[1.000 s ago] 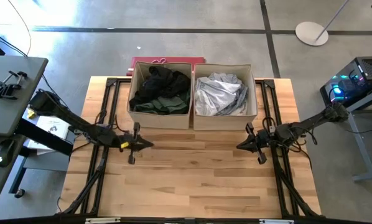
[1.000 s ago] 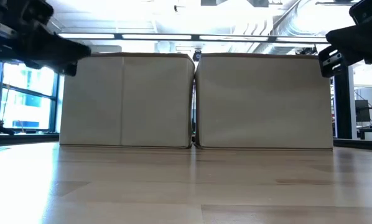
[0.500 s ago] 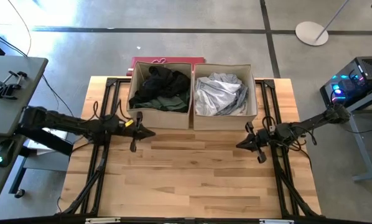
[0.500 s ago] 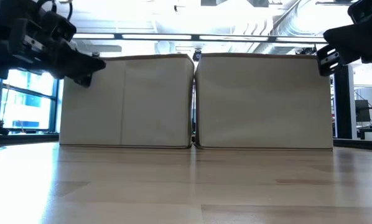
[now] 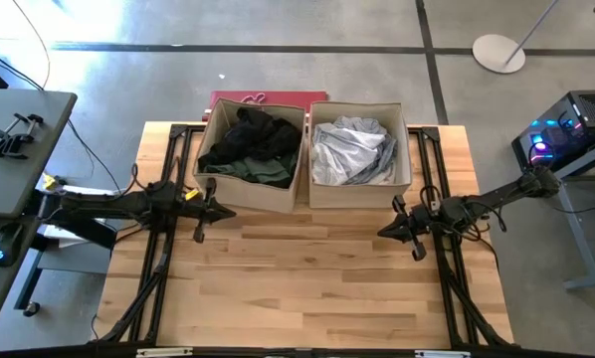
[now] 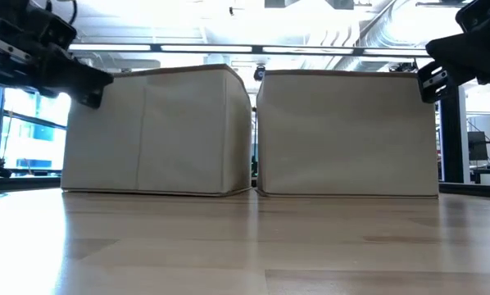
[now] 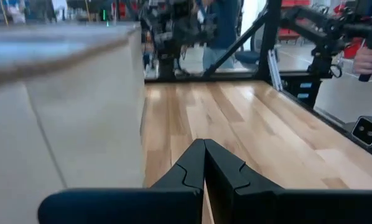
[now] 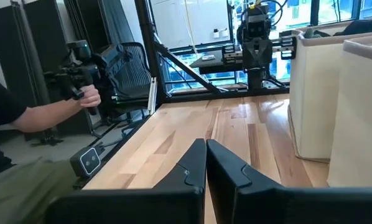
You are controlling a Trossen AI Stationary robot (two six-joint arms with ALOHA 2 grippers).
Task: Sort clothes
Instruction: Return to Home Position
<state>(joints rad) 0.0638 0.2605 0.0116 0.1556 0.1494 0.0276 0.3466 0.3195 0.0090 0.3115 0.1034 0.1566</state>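
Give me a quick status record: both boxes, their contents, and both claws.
left box: turned slightly askew, holds dark clothes
right box: square to the table edge, holds white and pale grey clothes
left claw: shut, empty, near the left box's outer front corner
right claw: shut, empty, just off the right box's outer front corner
clothes outside boxes: none seen on the table
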